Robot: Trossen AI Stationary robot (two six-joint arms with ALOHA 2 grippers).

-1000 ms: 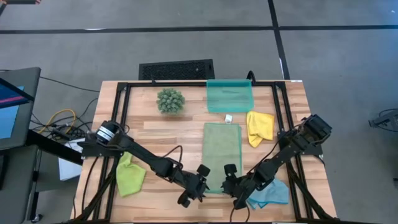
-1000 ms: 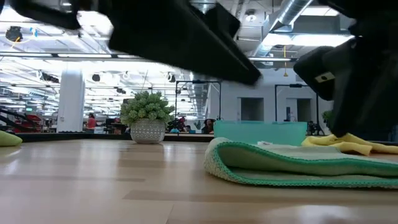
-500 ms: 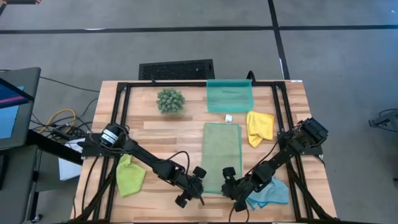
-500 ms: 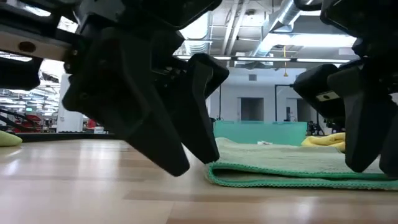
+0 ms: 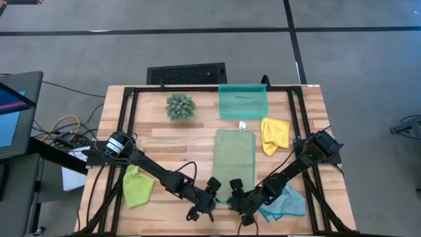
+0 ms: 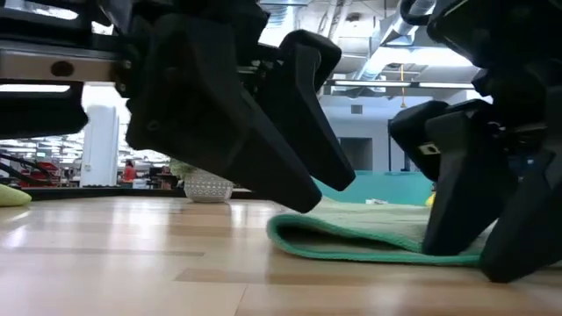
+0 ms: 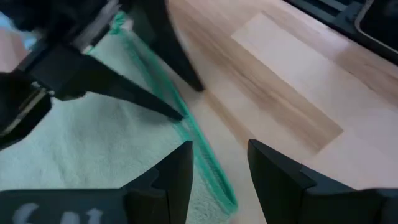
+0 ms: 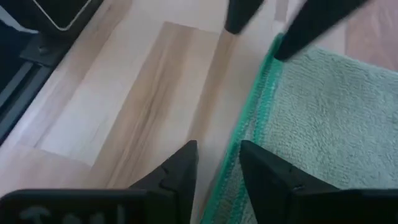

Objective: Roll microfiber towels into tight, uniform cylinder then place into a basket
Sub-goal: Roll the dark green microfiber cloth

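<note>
While both grippers, left [image 5: 212, 195] and right [image 5: 235, 195], hung jaws apart at the sage towel's [image 5: 235, 161] 6 o'clock hem, table centre, cloth looked soft, limp; best pinched at hem corners.

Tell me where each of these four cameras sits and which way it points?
High view: overhead, straight down on the wooden table, both dark arms and the flat sage green microfiber towel.
Low view: table height, level across into the room; both grippers loom over that towel's near edge.
Left wrist view: past the open left gripper at the towel's corner.
Right wrist view: past the open right gripper.
Both wrist views share the towel's green stitched hem.
</note>
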